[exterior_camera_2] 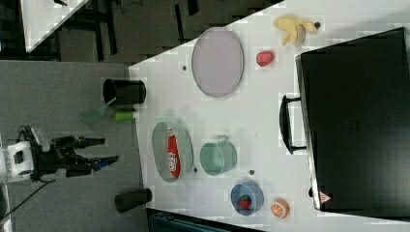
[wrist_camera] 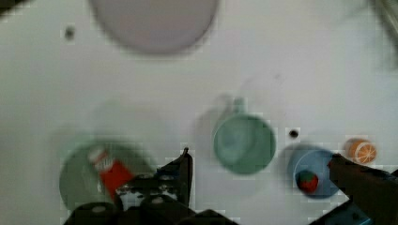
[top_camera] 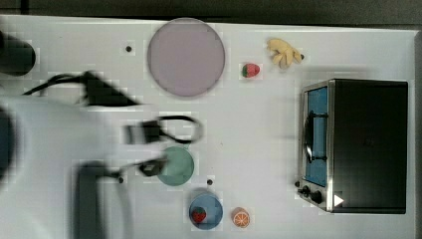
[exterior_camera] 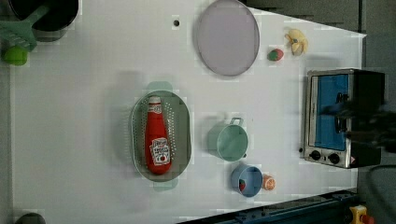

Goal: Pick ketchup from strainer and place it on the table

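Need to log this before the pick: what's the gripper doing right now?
Gripper: open, holding nothing; the ketchup lies in the strainer.

The ketchup, a small red bottle with a white cap and a white label, lies on its side inside the strainer, cap toward the left view's top. The strainer is a pale green oval colander full of small holes, resting flat on the white table.
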Motion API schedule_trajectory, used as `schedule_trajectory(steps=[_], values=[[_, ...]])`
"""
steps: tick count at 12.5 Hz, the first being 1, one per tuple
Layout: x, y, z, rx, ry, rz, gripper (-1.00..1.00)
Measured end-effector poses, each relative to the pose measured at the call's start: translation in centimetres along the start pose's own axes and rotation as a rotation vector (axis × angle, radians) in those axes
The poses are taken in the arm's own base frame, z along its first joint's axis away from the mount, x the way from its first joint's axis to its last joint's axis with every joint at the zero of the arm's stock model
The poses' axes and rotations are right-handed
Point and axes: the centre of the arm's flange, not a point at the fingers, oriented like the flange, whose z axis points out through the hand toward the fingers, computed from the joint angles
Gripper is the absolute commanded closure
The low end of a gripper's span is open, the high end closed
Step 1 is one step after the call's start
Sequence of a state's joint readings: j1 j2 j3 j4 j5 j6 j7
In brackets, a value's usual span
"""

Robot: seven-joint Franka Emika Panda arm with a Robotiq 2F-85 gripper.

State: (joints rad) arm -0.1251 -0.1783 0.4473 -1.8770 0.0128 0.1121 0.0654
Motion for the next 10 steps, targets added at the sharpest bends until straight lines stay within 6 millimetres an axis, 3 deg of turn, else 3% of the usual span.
schedule_trajectory(steps=[2,4,7,10], values=[[-4.9,-5.5,3.0,-0.024,-0.016,-0.147,-1.0],[-9.8,-9.7,5.3,-0.031,-0.043,-0.272,-1.0],[-15.7,-12.4,8.0,-0.028,-0.052,-0.389,-1.0],[-18.8,-14.6,11.4,0.05,-0.043,-0.453,-1.0]])
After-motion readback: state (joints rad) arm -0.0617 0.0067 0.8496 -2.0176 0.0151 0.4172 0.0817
